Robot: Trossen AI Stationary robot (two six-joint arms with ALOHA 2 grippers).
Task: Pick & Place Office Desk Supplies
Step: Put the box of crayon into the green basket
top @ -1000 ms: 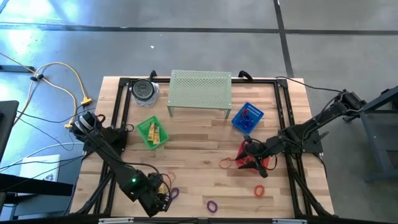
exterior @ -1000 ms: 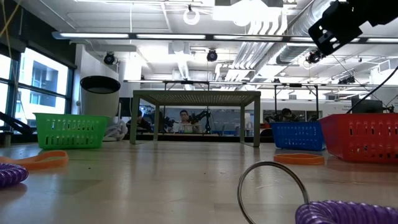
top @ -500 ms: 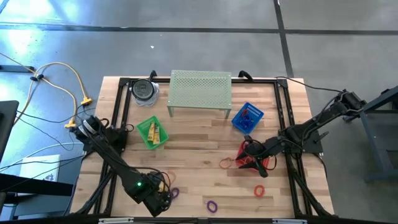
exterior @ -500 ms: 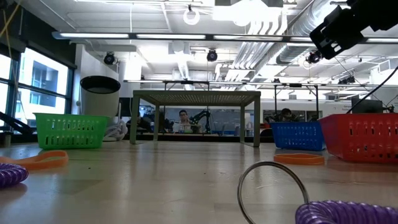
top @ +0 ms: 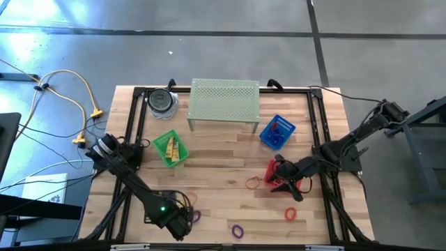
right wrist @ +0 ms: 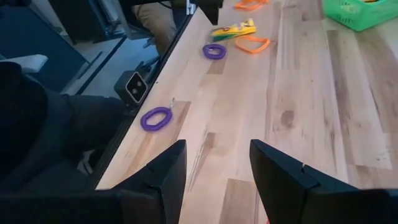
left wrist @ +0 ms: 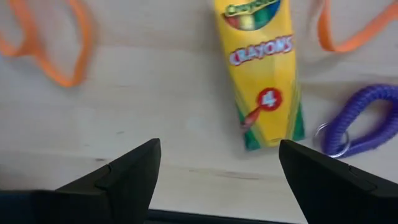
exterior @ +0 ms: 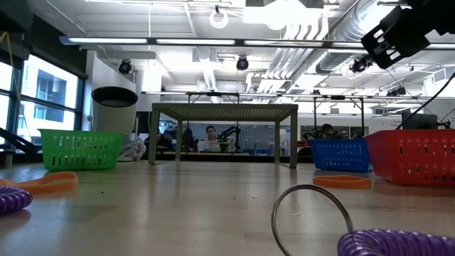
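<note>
- Left gripper (left wrist: 214, 171) poised over yellow crayon box (left wrist: 264, 71) at table's near edge, fingers apart, nothing held; purple coil loop (left wrist: 360, 118) just beside box, orange bands (left wrist: 53, 46) on both sides.
- Step judged: approach before grasp. Next move calls for lowering to straddle box and closing on it.
- Right gripper (right wrist: 214, 171) hovering by red basket (top: 279, 178), fingers apart, empty.
- Green basket (top: 169, 148) holding yellow pieces; blue basket (top: 277, 132) with blue contents, too small to tell; red basket's contents hidden by arm.
- More loops scattered loose on table (top: 223, 157).
</note>
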